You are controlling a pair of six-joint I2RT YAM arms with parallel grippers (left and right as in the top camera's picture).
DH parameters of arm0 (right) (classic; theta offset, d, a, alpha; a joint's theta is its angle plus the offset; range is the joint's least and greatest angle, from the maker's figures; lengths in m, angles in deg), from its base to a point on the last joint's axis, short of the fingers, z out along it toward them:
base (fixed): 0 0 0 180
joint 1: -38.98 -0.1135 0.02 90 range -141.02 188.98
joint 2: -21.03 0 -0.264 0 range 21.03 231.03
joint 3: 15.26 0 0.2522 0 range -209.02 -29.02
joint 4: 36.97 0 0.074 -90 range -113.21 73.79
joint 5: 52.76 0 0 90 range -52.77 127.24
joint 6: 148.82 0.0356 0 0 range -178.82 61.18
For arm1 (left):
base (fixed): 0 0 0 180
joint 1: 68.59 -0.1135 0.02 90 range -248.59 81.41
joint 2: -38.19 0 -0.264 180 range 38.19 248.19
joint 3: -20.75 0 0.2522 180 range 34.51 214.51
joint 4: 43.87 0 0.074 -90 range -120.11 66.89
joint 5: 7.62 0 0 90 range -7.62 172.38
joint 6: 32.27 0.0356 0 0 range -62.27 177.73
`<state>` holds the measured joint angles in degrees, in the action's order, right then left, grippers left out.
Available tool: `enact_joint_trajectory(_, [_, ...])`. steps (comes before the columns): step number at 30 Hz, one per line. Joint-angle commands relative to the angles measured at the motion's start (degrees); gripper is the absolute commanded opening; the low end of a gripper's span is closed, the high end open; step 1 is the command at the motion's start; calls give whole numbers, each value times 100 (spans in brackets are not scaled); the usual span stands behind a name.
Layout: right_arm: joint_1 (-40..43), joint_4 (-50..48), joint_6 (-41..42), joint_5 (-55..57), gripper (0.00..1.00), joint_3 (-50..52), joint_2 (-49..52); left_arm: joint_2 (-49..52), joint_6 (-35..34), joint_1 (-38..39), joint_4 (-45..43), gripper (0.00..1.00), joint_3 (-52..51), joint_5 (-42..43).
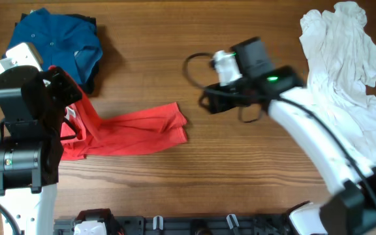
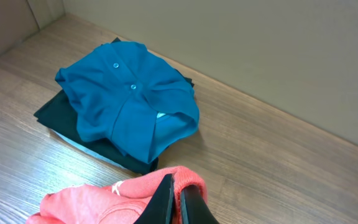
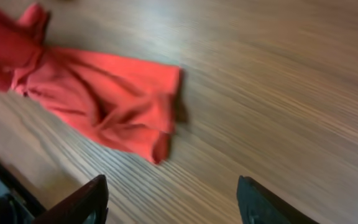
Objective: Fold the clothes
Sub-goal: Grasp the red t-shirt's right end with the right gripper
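Note:
A red garment [image 1: 136, 130] lies stretched across the table's left half, its left end lifted. My left gripper [image 2: 178, 200] is shut on a fold of the red garment [image 2: 92, 202] and holds that end up; in the overhead view it [image 1: 62, 85] sits beside the folded pile. My right gripper [image 3: 173, 202] is open and empty above bare wood, just right of the red garment's free end [image 3: 114, 102]; in the overhead view it [image 1: 209, 101] hovers at table centre.
A folded blue shirt [image 1: 57, 39] on a dark garment [image 2: 61, 115] sits at the back left. A heap of white clothes [image 1: 351, 78] fills the right side. A black cable loops near the right wrist [image 1: 194, 68].

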<state>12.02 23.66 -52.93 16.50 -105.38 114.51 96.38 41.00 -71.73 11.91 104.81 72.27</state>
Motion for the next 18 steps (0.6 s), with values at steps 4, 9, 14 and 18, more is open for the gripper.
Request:
enact_joint_trajectory(4, [-525,-664,-879,-269,72,94,1755,-4,-44,-48,-17,4,63,68])
enact_joint_trajectory(9, [-525,-1069,-1565,-535,73,96,2253,-4,-44,-48,-15,4,63,68])
enact_joint_trajectory(14, [-525,-1690,-1980,-848,74,96,2332,-4,-44,-48,-15,4,63,68])
enact_joint_trajectory(18, [-525,-1862,-2391,-1154,73,96,2332,2,-46,-48,-17,4,63,70])
